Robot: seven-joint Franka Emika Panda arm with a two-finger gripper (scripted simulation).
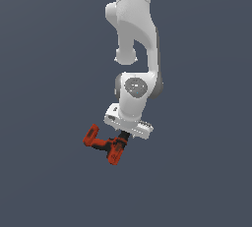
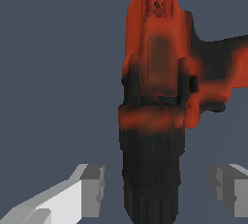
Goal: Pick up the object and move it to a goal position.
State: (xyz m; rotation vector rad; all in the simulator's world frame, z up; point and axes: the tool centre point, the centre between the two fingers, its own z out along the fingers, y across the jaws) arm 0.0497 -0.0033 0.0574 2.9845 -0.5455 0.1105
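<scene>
The red-orange and black drill (image 1: pixel 105 145) lies on the plain grey floor, below the arm's hand. In the wrist view the drill (image 2: pixel 157 77) fills the middle, with its black chuck (image 2: pixel 152 184) between my two fingers. My gripper (image 2: pixel 160 189) is open. One grey finger (image 2: pixel 89 189) and the other finger (image 2: pixel 231 189) stand on either side of the chuck, each with a gap to it. In the exterior view the gripper (image 1: pixel 124 138) is low over the drill's black front end, and its fingers are mostly hidden by the hand.
The white arm (image 1: pixel 135 49) comes down from the top of the exterior view. The floor (image 1: pixel 44 172) is a uniform dark grey surface with nothing else on it in view.
</scene>
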